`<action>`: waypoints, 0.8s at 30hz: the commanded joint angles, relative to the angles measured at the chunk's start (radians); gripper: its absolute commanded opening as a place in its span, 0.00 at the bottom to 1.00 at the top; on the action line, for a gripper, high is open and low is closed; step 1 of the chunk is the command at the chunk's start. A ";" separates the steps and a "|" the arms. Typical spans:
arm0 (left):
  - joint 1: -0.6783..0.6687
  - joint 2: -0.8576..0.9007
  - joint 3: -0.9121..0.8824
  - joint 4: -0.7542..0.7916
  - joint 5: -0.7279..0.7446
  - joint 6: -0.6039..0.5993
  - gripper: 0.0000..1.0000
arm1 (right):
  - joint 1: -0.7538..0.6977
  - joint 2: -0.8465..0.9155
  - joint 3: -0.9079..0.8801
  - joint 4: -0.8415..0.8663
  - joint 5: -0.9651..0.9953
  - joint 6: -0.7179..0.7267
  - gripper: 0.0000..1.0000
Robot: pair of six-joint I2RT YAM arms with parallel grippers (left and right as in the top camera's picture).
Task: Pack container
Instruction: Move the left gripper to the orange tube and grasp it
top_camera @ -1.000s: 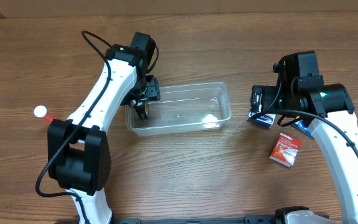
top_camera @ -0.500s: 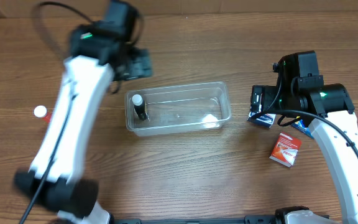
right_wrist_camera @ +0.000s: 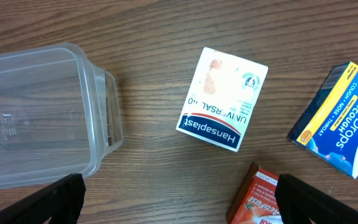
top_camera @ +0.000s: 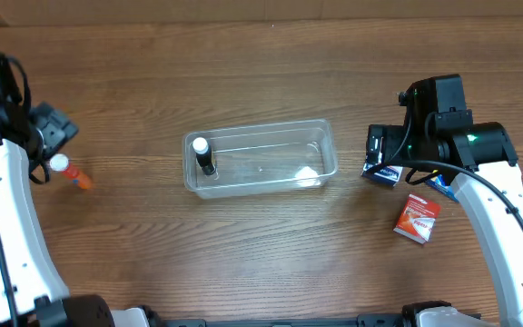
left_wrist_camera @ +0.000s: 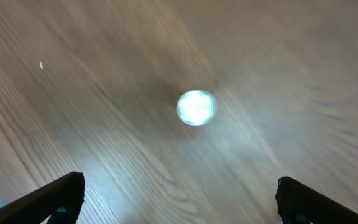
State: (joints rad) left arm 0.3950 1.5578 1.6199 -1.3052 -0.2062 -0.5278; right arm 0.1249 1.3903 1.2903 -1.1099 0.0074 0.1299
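The clear plastic container lies mid-table, with a small black bottle with a white cap standing in its left end. My left gripper is open and empty at the far left, above an orange bottle with a white cap. That cap shows blurred in the left wrist view, ahead of the open gripper. My right gripper is open and empty over a white Hansaplast box, right of the container's corner.
A red box lies right of the container and also shows in the right wrist view. A blue VapoDrops box lies beside it, mostly under my right arm in the overhead view.
My left arm has swung from the container's left end to the far left of the table, leaving the black bottle standing in the container. The right arm has not moved.
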 commanded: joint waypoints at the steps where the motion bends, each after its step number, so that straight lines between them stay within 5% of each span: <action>1: 0.074 0.045 -0.123 0.105 0.125 0.110 1.00 | -0.003 0.002 0.031 0.004 0.006 -0.002 1.00; 11: 0.088 0.287 -0.130 0.208 0.164 0.184 0.98 | -0.003 0.002 0.031 0.004 0.006 -0.002 1.00; 18: 0.088 0.312 -0.130 0.224 0.174 0.184 0.44 | -0.003 0.002 0.031 0.004 0.006 -0.002 1.00; 24: 0.088 0.312 -0.130 0.217 0.180 0.184 0.20 | -0.003 0.002 0.031 0.004 0.006 -0.002 1.00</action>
State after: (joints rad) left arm 0.4843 1.8641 1.4925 -1.0847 -0.0376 -0.3443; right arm 0.1249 1.3907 1.2907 -1.1103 0.0071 0.1303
